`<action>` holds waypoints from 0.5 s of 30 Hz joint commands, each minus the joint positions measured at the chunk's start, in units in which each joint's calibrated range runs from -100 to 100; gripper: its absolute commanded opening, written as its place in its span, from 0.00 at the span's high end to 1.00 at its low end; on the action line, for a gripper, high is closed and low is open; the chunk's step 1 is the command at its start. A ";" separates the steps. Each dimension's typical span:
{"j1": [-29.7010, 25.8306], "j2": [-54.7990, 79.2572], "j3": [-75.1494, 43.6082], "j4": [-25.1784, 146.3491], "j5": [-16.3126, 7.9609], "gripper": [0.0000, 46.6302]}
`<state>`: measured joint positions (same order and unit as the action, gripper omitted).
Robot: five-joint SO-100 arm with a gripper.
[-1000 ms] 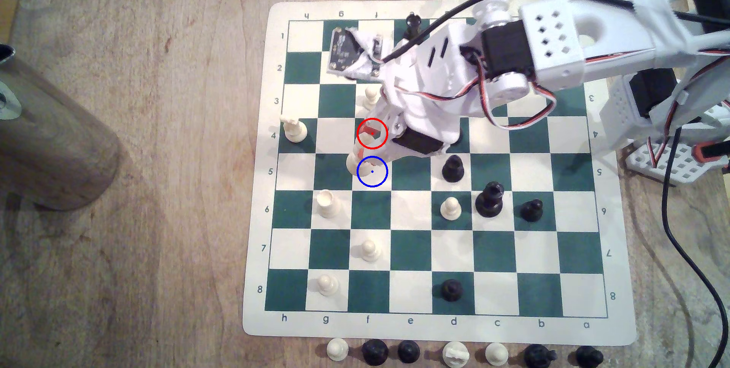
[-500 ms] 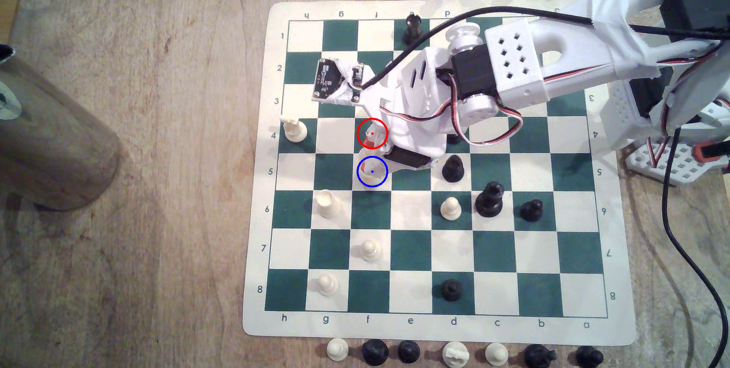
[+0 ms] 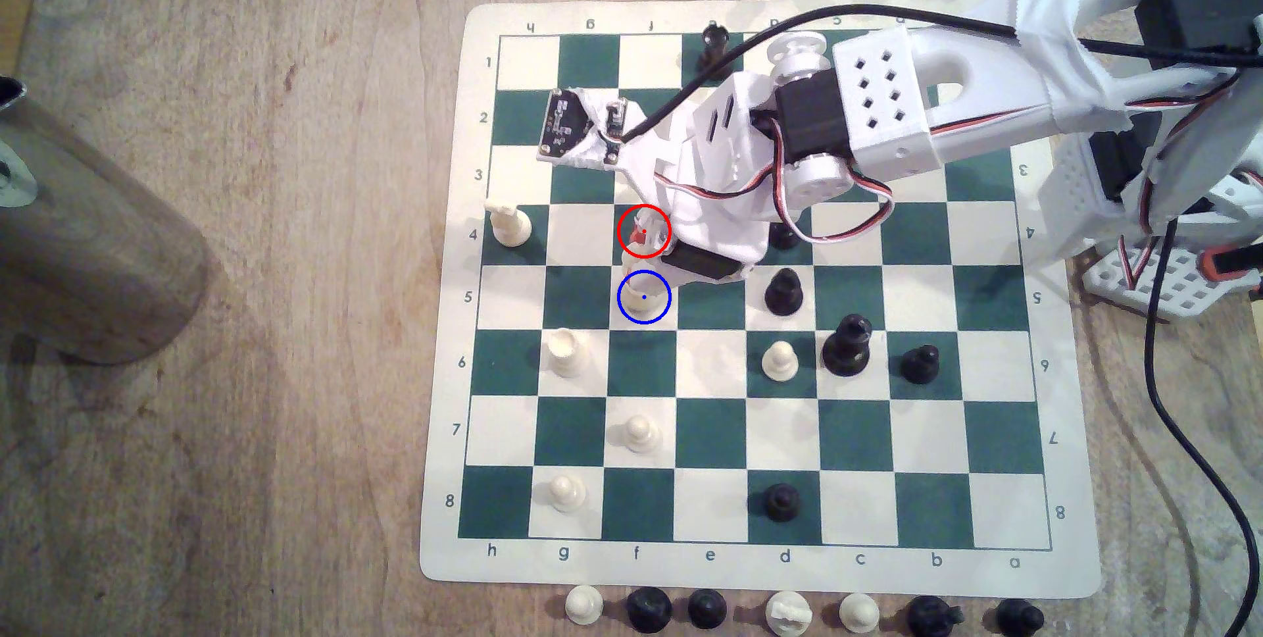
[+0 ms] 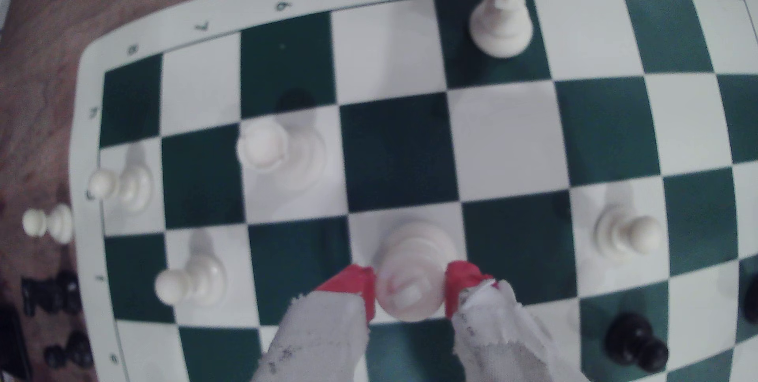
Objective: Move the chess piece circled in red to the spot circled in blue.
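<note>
White bishop sits between the red-tipped jaws, head level with the tips. Jaws parted about the width of the head, red pads flanking it close on both sides; contact or a hair of gap, cannot tell, so grip state is uncertain. Its base rests on the cream blue-ringed square, roughly centred in the exterior view, so the placing looks about done.

Left to right in the wrist view: a white pawn sits out past one jaw with a dark square between, the bishop sits inside the jaws, another white pawn sits beyond the other jaw, and a black pawn is nearer the wrist on that side.

Risks, as judgement: if a pad clings on release or the jaws lift off at a slant, the slim piece could tip or skid off centre. A wide opening seems safe, since the neighbours are well apart.

The wrist view shows the pads against the head; the exterior view hides that under the arm but shows the rings, with the red ring over the jaw tips, not the piece.
</note>
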<state>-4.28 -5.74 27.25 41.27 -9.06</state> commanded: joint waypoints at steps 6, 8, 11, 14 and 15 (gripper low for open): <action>-0.77 0.73 -1.86 -0.98 -0.05 1.00; -0.77 0.90 -1.86 -0.98 -0.05 1.00; -0.61 0.82 -1.86 -0.98 -0.10 0.95; -0.22 0.14 -1.77 -0.82 -1.03 0.63; -0.06 -0.20 -1.68 -0.82 -1.12 0.59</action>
<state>-4.94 -4.32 27.16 41.27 -9.40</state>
